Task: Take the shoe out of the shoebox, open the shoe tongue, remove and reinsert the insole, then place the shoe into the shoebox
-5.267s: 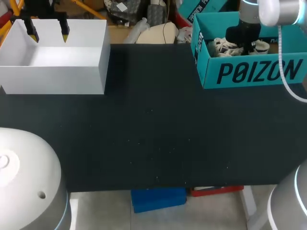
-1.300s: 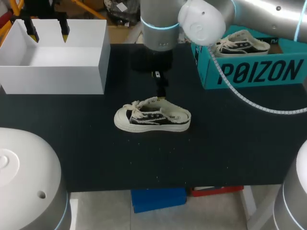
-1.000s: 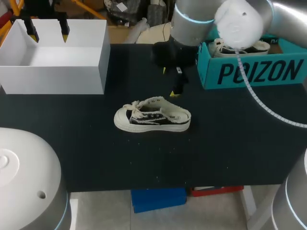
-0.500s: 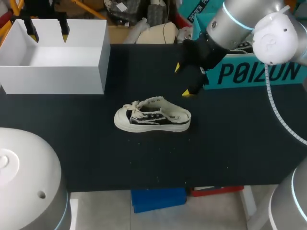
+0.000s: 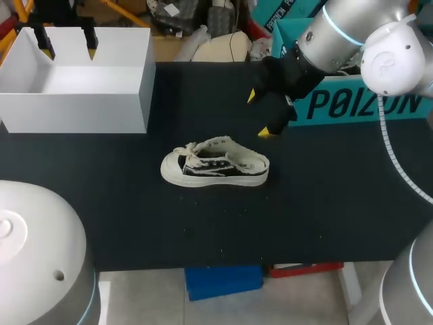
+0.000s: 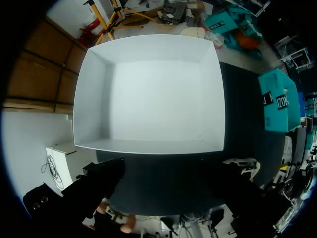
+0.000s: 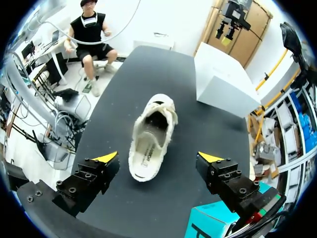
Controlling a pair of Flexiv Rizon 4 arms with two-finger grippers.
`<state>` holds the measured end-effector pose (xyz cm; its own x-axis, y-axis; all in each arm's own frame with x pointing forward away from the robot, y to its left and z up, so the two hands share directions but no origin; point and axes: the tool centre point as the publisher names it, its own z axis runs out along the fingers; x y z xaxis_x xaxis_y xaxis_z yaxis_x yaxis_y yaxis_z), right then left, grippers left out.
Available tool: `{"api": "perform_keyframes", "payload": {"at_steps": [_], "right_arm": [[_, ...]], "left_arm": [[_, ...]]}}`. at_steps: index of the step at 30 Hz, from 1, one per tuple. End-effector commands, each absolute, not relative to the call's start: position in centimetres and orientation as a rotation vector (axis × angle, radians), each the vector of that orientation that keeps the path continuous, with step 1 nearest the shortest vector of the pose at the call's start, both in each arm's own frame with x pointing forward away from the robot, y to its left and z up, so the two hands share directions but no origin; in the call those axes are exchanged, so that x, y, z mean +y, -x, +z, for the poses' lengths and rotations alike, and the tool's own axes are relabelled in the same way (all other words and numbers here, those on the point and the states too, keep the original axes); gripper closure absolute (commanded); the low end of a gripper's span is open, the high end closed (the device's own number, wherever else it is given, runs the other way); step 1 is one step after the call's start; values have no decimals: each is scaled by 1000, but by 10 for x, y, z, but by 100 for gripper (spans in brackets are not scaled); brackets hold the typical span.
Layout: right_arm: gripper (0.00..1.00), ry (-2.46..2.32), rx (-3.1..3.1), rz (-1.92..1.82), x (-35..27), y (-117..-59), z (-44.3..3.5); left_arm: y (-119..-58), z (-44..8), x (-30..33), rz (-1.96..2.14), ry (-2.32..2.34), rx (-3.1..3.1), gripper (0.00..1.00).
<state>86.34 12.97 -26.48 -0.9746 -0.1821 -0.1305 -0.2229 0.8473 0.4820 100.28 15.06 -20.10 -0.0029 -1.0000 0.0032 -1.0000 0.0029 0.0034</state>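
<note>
While shoe (image 5: 215,164) lies nearby, right gripper (image 5: 258,114) hovers tilted, spread wide.

You'll find the cream-and-black shoe (image 5: 215,164) upright on its sole mid-tabletop (image 5: 135,203), apart from the open teal shoebox (image 5: 352,105) at the far right.

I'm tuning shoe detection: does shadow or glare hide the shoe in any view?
Head view: the shoe stands pale against the dark table, no glare. Right wrist view: evenly lit ahead of the open right hand. Left wrist view: only a small pale sliver.
</note>
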Motion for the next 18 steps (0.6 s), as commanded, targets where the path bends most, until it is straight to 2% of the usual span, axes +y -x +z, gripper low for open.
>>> {"api": "perform_keyframes", "payload": {"at_steps": [1,7,18], "right_arm": [[0,306,2938,792,124,-858,-267],[0,227,2880,905,105,-849,-276],[0,111,2811,1155,87,-846,-333]], "left_arm": [[-1002,-200,150,-3,-2218,-2220,0],[-1002,-200,150,-3,-2218,-2220,0],[-1002,-200,150,-3,-2218,-2220,0]]}}
